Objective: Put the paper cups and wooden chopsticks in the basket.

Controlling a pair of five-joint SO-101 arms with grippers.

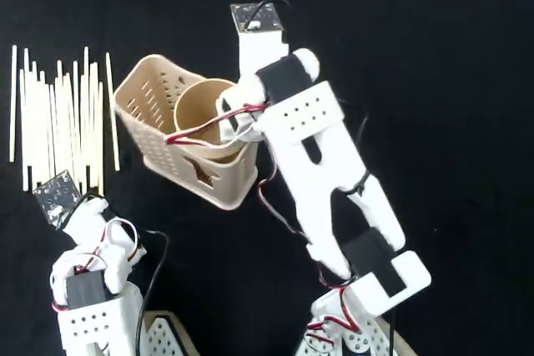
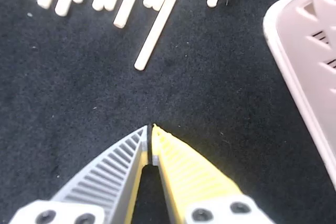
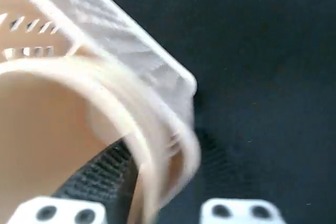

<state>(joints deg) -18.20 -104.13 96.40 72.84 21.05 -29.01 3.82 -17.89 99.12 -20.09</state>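
My right gripper (image 1: 237, 121) pinches the paper cup (image 1: 198, 106) by its rim, inside the mouth of the basket (image 1: 143, 131). The left gripper (image 2: 151, 130), pressed together, waits beside the basket, near the chopsticks (image 1: 58, 114). If I release late, I could drag the light basket over.

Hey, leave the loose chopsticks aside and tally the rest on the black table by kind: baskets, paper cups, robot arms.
basket: 1
paper cup: 1
robot arms: 2 (left arm, right arm)
Total: 4
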